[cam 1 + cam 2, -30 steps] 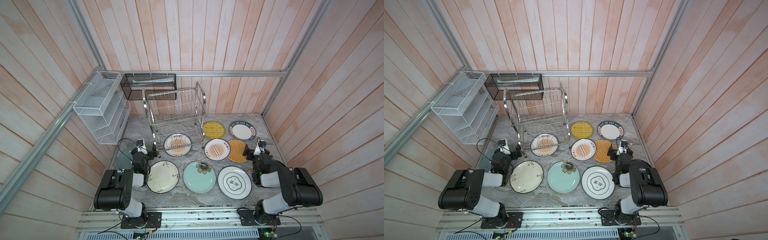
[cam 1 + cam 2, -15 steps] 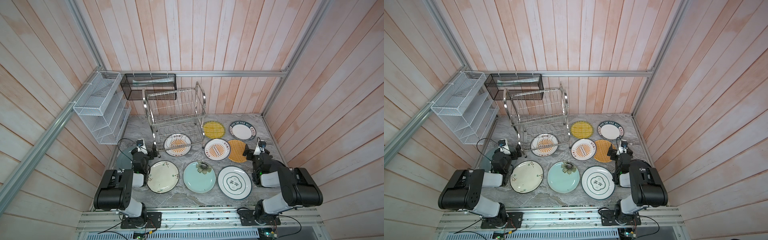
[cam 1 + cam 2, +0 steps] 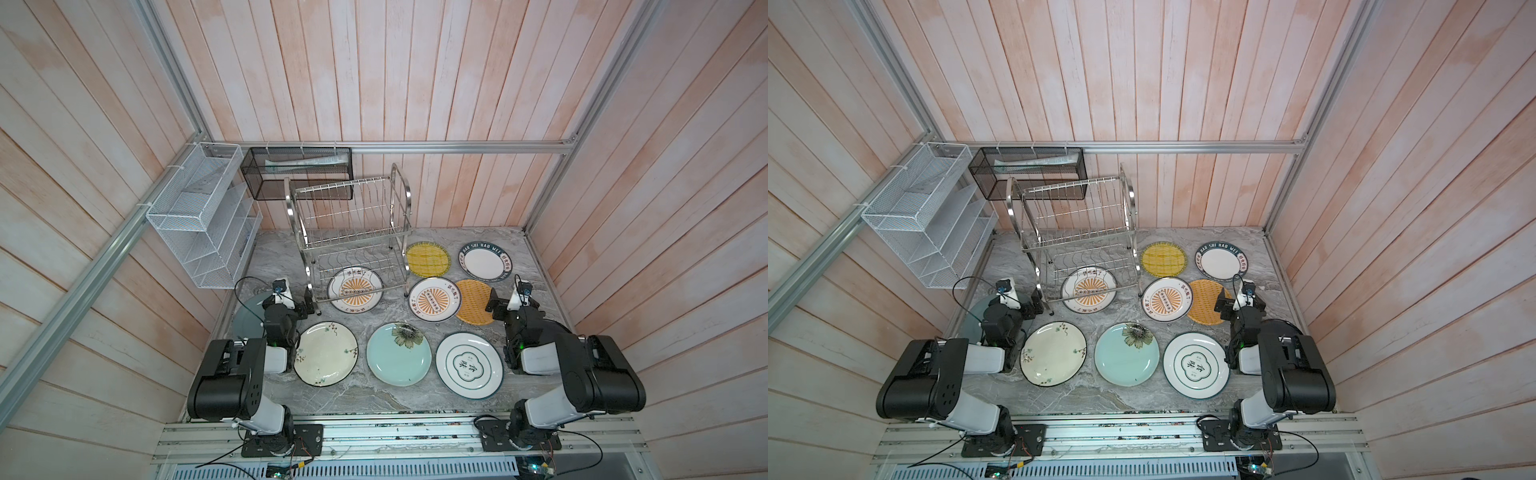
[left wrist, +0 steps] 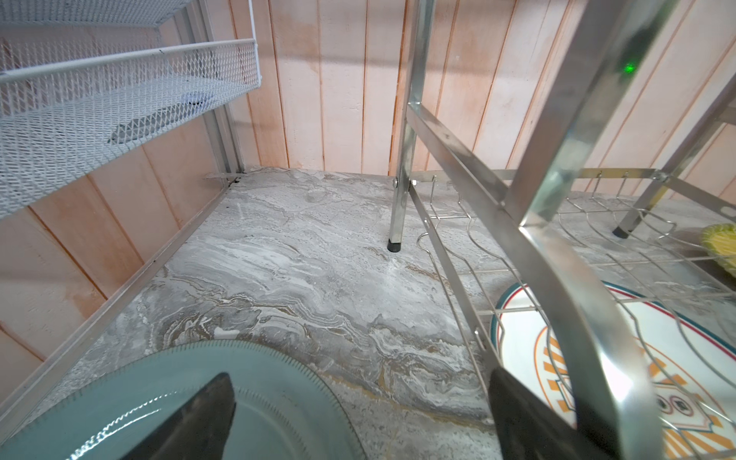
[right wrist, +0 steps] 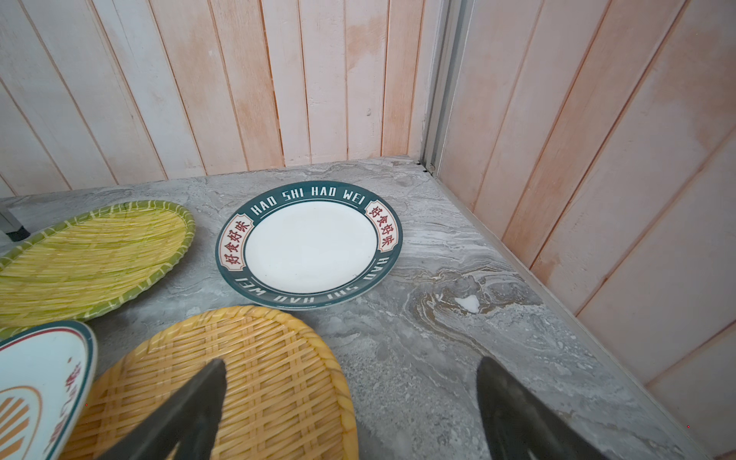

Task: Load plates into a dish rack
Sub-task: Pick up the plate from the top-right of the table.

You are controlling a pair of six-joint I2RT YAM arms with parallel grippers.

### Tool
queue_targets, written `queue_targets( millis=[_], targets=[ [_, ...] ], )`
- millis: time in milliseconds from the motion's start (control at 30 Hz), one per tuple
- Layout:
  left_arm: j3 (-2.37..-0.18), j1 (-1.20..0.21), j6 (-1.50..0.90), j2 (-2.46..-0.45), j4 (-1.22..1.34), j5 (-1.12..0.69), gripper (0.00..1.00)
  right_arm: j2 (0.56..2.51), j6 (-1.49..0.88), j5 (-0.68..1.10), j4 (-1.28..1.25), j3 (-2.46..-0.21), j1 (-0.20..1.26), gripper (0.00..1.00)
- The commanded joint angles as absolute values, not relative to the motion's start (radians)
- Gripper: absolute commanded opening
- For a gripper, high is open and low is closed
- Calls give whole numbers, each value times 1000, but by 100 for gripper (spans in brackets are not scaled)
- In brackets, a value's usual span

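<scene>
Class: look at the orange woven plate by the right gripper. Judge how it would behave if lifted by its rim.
The orange woven plate lies flat, so its low rim probably offers little grip. Its even, glossy weave suggests moulded plastic: likely stiff, light, not brittle. Being round, it might roll on edge.

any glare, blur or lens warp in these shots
In both top views the pink wall planks bow outward, wide-angle distortion. In the left wrist view the near tube of the shiny steel wire dish rack is blurred, with white glare and a green reflected dot. In the right wrist view the white plate with dark lettered rim is sharp, the dark fingers soft.
</scene>
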State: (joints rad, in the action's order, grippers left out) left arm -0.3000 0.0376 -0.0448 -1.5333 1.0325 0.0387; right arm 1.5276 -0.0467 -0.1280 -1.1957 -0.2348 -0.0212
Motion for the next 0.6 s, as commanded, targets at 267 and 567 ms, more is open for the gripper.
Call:
queue_targets(
  millis=[267,567],
  targets=[
    [-373,12,-246,-1152,554,321,100,1243,-57,-222,-856,-330,44,98],
    [-494,13,-626,-729,-159,204,100,1093,-508,-227,-631,-451,33,98]
  ],
)
